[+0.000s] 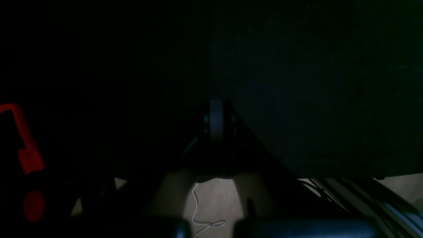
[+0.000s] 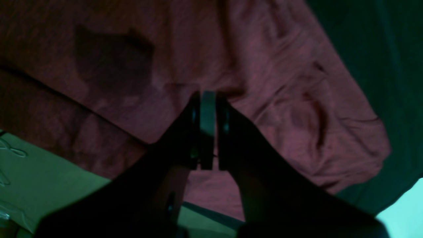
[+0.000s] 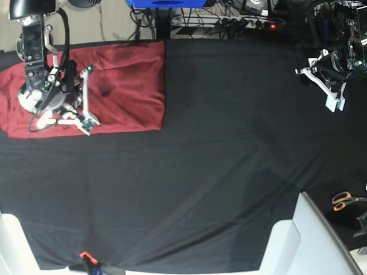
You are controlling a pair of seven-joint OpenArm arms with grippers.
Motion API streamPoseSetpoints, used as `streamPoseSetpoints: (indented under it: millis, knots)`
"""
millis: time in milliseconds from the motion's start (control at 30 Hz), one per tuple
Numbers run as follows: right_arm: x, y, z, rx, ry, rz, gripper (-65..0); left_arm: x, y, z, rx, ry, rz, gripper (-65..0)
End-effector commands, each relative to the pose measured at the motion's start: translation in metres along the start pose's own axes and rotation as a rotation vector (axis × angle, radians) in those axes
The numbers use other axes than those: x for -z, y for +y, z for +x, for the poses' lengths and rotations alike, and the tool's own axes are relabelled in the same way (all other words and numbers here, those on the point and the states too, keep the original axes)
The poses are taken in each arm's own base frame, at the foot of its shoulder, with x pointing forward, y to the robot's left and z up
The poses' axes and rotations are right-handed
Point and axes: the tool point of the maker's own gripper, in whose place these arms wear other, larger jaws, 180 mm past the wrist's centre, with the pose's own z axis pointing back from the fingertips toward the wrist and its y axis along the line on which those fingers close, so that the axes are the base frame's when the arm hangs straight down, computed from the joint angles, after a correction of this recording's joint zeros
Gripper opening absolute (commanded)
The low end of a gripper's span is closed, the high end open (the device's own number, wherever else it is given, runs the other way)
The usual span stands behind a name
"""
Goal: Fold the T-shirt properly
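Observation:
The T-shirt [image 3: 126,86] lies as a maroon folded rectangle at the far left corner of the black-covered table, with its left end reaching the view's edge. My right gripper [image 3: 89,121] hangs over the shirt's front left part. In the right wrist view that gripper [image 2: 207,96] is shut above wrinkled fabric [image 2: 281,99], and no cloth shows between its fingers. My left gripper [image 3: 335,103] is far from the shirt at the table's far right. The dark left wrist view shows it [image 1: 216,104] shut and empty over the black cloth.
The black cloth [image 3: 218,172] covers the whole table. Orange-handled scissors [image 3: 344,199] lie at the right edge. White panels [image 3: 304,240] stand at the front right corner. An orange clip [image 3: 85,255] grips the front edge. Cables and a power strip [image 3: 246,23] run behind the table.

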Motion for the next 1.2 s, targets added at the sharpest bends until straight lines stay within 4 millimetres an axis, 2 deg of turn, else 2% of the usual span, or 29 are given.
streamPoseSetpoints:
  millis: [0,100,167,200,300,367,400,467,667,833,933,1067,1167]
  knots:
    - [-0.018,-0.038,0.006,0.032,-0.041,-0.098,-64.2,-0.005,0.003,0.012,0.013,-0.033,0.003,-65.0]
    - [-0.05,-0.107,-0.017,0.271,-0.081,-0.269,-63.2,-0.005,0.003,0.011,0.013,-0.03,0.004,-65.0]
    - [-0.07,-0.147,-0.046,0.447,-0.08,-0.365,-58.4,-0.005,0.004,0.009,0.013,-0.025,0.005,-65.0]
    - [-0.071,-0.154,-0.055,0.496,-0.06,-0.373,-53.4,-0.005,0.004,0.009,0.013,-0.025,0.005,-65.0]
    - [-0.072,-0.177,-0.08,0.592,-0.003,-0.379,-31.2,-0.005,0.002,0.009,0.012,-0.028,0.002,-65.0]
    - [-0.066,-0.184,-0.088,0.689,-0.036,-0.332,-16.2,-0.005,0.0,0.011,0.012,-0.035,-0.003,-65.0]
    - [-0.065,-0.188,-0.098,0.753,-0.054,-0.307,-10.2,-0.004,-0.002,0.011,0.009,-0.037,-0.006,-65.0]
    - [-0.061,-0.192,-0.118,0.889,-0.094,-0.239,-3.3,-0.004,-0.002,0.011,0.01,-0.036,-0.006,-65.0]
    - [-0.04,-0.193,-0.156,1.218,-0.26,0.025,-3.3,-0.003,-0.001,0.005,0.003,-0.023,-0.005,-65.0]
    - [-0.038,-0.199,-0.169,1.398,-0.399,0.145,-3.3,-0.004,0.0,0.005,0.004,-0.021,-0.003,-65.0]
    - [-0.035,-0.2,-0.181,1.475,-0.424,0.153,-3.3,-0.004,0.0,0.005,0.004,-0.021,-0.003,-65.0]
    - [-0.036,-0.202,-0.2,1.485,-0.401,0.094,-3.3,-0.004,0.0,0.005,0.006,-0.021,-0.002,-65.0]
    - [-0.032,-0.197,-0.202,1.487,-0.387,0.097,-3.3,-0.004,0.001,0.005,0.007,-0.022,-0.001,-65.0]
